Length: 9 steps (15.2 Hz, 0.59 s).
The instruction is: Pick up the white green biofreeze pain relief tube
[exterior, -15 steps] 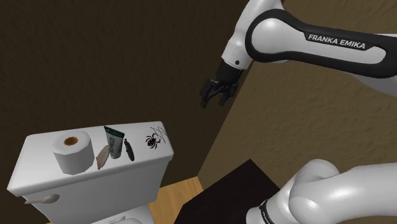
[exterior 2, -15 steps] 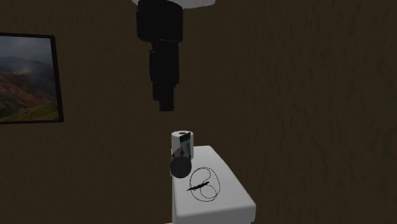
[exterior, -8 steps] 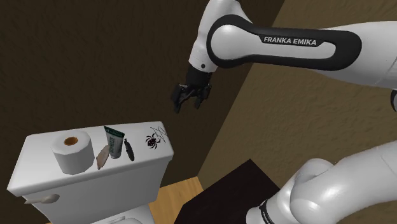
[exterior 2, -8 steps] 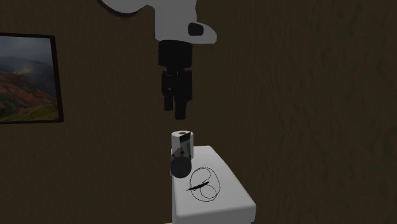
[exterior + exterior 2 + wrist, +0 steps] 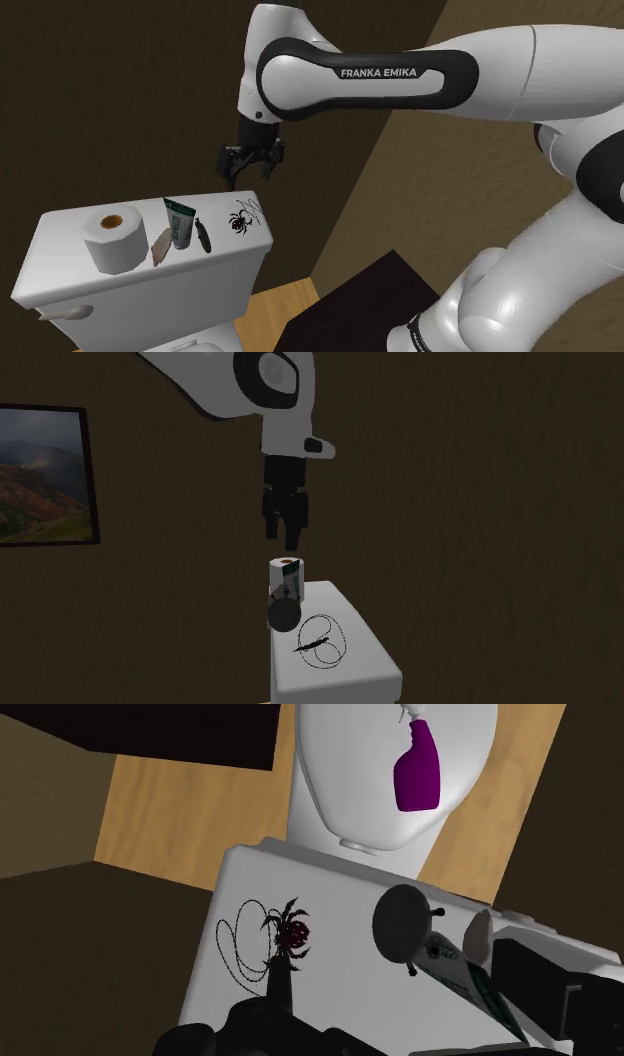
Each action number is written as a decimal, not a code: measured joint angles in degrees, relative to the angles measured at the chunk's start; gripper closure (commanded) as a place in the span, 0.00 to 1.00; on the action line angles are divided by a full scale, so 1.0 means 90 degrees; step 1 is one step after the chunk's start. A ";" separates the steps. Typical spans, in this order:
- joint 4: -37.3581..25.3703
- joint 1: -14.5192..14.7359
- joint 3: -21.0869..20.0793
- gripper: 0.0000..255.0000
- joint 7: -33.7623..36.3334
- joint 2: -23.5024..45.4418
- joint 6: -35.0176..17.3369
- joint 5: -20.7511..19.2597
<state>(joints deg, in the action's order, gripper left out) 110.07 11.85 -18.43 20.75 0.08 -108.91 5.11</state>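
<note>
The white and green tube stands on the white toilet tank lid, between a toilet paper roll and a small dark object. In the second exterior view the tube sits just in front of the roll. My black gripper hangs open in the air above the lid, over its end with the black spider figure, and holds nothing. It hovers a little above the roll in the second exterior view, gripper. The wrist view looks down on the tube.
A pinkish item lies beside the roll. A dark round object sits in front of the tube. A purple spray bottle rests on the toilet lid. A framed landscape hangs on the dark wall. The black stand is below the arm.
The arm has swung toward the shoulder view's left and lowered, bringing the gripper from beside the wall corner to just above the tank lid. Nothing on the lid moved.
</note>
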 measured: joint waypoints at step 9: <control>-0.2023 0.0728 -0.0353 0.00 0.0653 0.2146 0.0286 -0.0856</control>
<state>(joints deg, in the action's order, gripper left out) 91.87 18.40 -21.61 26.62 19.39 -106.33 -2.59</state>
